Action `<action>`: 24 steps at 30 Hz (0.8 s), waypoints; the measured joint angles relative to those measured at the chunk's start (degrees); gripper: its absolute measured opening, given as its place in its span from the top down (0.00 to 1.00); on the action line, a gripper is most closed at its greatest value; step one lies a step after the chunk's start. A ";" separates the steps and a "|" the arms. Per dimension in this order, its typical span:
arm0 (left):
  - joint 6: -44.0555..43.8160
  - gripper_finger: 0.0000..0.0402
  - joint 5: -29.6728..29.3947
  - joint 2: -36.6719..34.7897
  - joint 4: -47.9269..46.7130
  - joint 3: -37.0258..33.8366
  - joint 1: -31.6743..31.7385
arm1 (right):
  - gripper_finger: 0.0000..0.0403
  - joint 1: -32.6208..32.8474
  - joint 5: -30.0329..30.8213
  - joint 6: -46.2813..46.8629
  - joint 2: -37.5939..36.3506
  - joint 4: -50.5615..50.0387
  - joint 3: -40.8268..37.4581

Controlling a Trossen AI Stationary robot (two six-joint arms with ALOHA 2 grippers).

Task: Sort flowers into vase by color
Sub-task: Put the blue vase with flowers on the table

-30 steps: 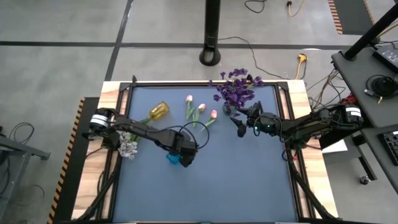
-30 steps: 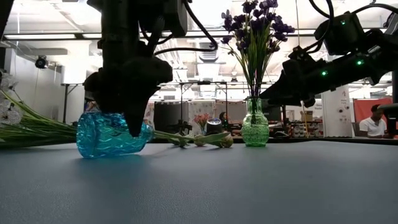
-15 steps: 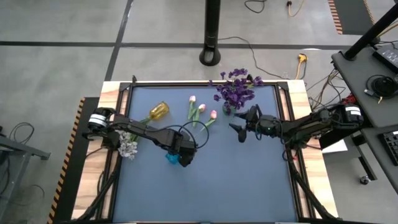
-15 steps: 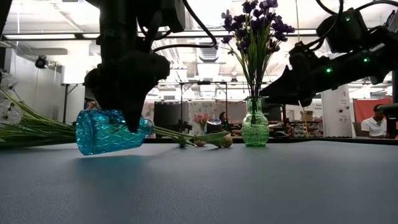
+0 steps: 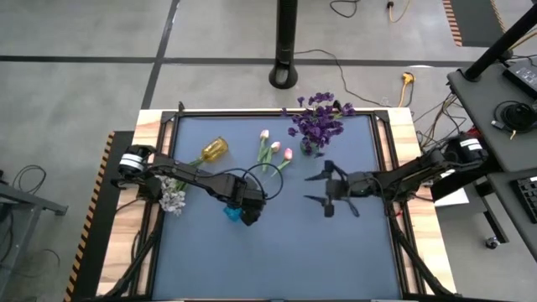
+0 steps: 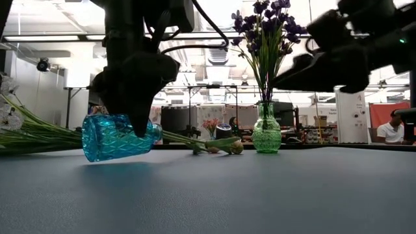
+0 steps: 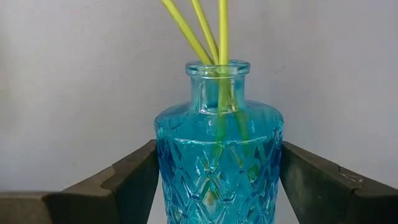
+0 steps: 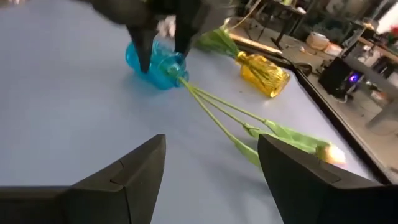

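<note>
A blue glass vase (image 5: pixel 231 214) lies tilted left of the table's middle, with my left gripper (image 5: pixel 244 211) shut on it from above. Three pink tulips (image 5: pixel 275 147) lie on the table with their stems (image 7: pixel 211 43) running into the vase's mouth. A green vase (image 6: pixel 266 133) stands at the far side holding the dark purple flowers (image 5: pixel 317 122). White-lavender sprigs (image 5: pixel 174 200) lie at the left edge. My right gripper (image 5: pixel 319 189) hovers open right of centre, pointing toward the blue vase, with nothing between its fingers. My left gripper pinches the blue vase's body (image 7: pixel 217 174) between its two fingers (image 7: pixel 134 180), one on each side, below the shoulder. The fingers come from above, pointing down, across the vase. The vase is tilted, neck end (image 6: pixel 155 132) a little higher than its base end (image 6: pixel 88 140).
A yellow vase (image 5: pixel 214 149) lies on its side at the far left. The green vase and its tall purple bunch stand just beyond my right gripper. The near half of the blue mat (image 5: pixel 277 260) lies bare. A black frame (image 5: pixel 390 193) borders the mat.
My right gripper has swung away from the green vase toward the table's near side and middle, rolling as it went. My left gripper has raised the tilted blue vase slightly, and the tulips have shifted slightly with it.
</note>
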 joint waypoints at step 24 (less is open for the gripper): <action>3.18 0.31 1.13 -0.08 1.91 0.13 0.02 | 0.35 -2.36 6.78 -17.55 31.80 -7.83 28.12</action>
